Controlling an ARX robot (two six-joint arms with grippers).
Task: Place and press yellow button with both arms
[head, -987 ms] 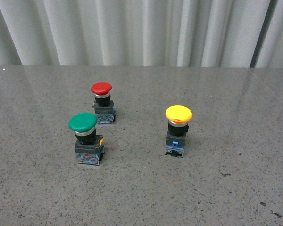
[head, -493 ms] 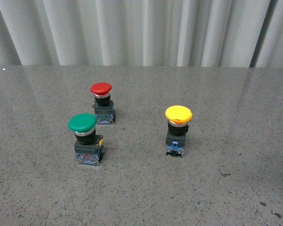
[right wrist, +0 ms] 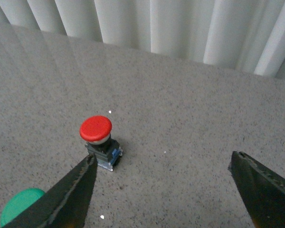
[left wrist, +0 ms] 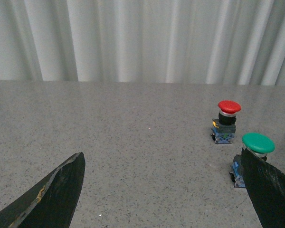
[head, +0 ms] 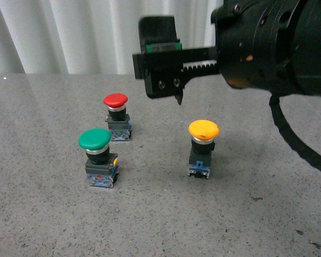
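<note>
The yellow button [head: 203, 130] stands upright on the grey table [head: 160, 214], right of centre in the front view. It shows in neither wrist view. My right gripper [head: 166, 61] hangs open in the air above and behind it, a little to its left, touching nothing. In the right wrist view the right gripper [right wrist: 164, 190] has only bare table between its fingers [right wrist: 66, 199]. My left gripper [left wrist: 164, 190] is open over bare table, and its arm is out of the front view.
A green-capped button [head: 94, 139] stands at front left and a red-capped one [head: 115, 100] behind it. Both show in the left wrist view as red button [left wrist: 229, 107] and green button [left wrist: 258, 142]. White curtains [head: 96, 32] close the far edge.
My right arm has come into the front view from the upper right, its gripper now above the buttons. The three buttons have stayed in place.
</note>
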